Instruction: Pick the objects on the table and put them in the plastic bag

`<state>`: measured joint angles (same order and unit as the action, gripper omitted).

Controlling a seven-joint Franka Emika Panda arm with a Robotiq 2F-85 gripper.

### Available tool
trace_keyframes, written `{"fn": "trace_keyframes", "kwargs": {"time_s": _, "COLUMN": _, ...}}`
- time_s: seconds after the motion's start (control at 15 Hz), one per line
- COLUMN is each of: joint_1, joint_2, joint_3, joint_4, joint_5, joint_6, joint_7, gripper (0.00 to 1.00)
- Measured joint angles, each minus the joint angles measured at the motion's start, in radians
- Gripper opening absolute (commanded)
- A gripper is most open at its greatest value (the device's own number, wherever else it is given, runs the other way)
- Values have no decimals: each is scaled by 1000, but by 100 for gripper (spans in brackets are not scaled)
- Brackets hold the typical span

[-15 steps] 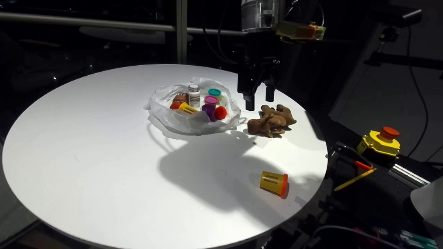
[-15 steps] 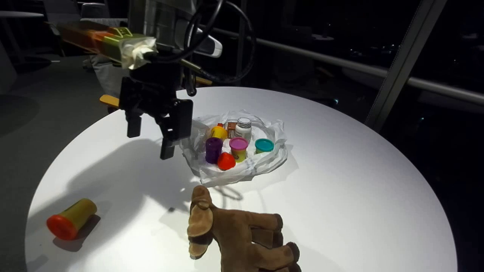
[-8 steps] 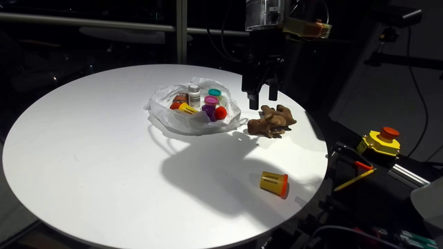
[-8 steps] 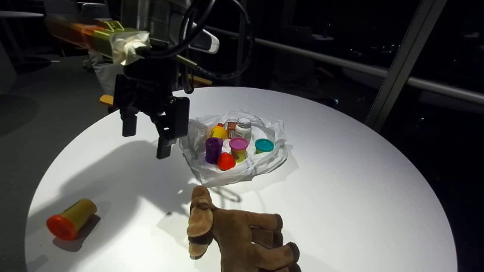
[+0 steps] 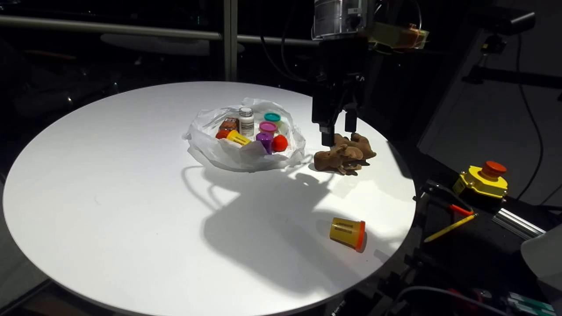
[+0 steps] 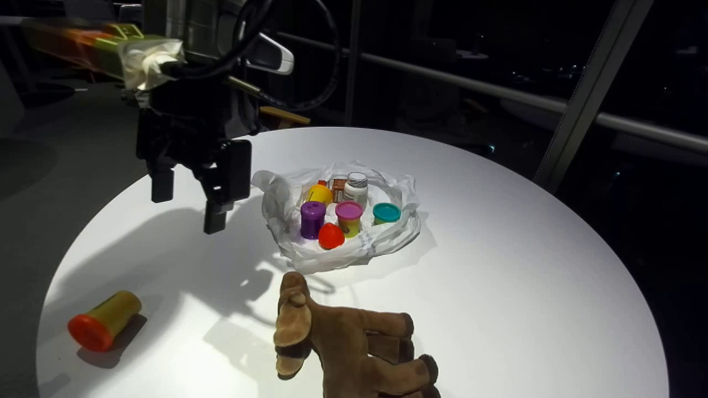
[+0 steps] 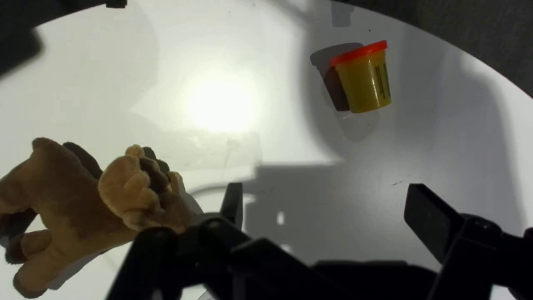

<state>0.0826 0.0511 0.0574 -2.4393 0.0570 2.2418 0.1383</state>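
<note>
The plastic bag (image 5: 210,147) lies spread on the white table (image 5: 109,210). Inside it are a white bottle (image 5: 246,120), a brown packet (image 6: 338,190), a yellow cup (image 5: 238,138), a purple cup (image 6: 313,221), a pink-lidded cup (image 6: 349,218), a teal-lidded cup (image 6: 386,213) and a red piece (image 6: 331,236). Outside the bag, a brown lumpy toy (image 7: 75,200) rests on its side. Another yellow cup (image 7: 366,79), orange-lidded, lies tipped over near the rim. My gripper (image 7: 327,204) hangs open above the table, nothing between its fingers; the toy is left of it in the wrist view.
Beside the table stands a dark surface with a yellow box bearing a red button (image 5: 483,180), a yellow pencil (image 5: 450,228) and a metal bar (image 5: 518,224). The tabletop edge curves close past the tipped cup. A camera on a stand (image 5: 500,22) is at the back.
My open gripper has shifted away from the bag, rightward in an exterior view and leftward in another, and sits at about the same height. Its shadow has moved off the purple cup. The objects have stayed put.
</note>
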Motion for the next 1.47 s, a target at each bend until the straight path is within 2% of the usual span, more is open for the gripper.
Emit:
{"fn": "trace_keyframes", "kwargs": {"time_s": 0.27, "joint_1": 29, "joint_2": -124, "joint_3": 44, "joint_4": -118, "joint_5": 10, "joint_6": 0, "joint_7": 10, "gripper": 100}}
{"fn": "trace_keyframes", "kwargs": {"time_s": 0.4, "joint_1": 46, "joint_2": -198, "joint_3": 61, "joint_4": -185, "joint_5": 57, "joint_6": 20, "joint_7": 9, "gripper": 100}}
{"fn": "trace_keyframes", "kwargs": {"time_s": 0.73, "joint_1": 125, "joint_2": -307, "joint_3": 98, "joint_4": -342, "joint_5": 224, "joint_6": 233, "joint_7": -11, "gripper": 100}}
{"fn": "trace_keyframes", "kwargs": {"time_s": 1.13, "joint_1": 186, "joint_2": -173, "joint_3": 179, "joint_4": -339, "joint_5": 198, "joint_6": 467, "joint_7": -12, "gripper": 100}}
{"fn": "trace_keyframes", "kwargs": {"time_s": 1.47, "joint_1": 185, "joint_2": -9, "joint_3": 194, "joint_4": -338, "joint_5": 33, "joint_6": 557, "joint_7": 15, "gripper": 100}}
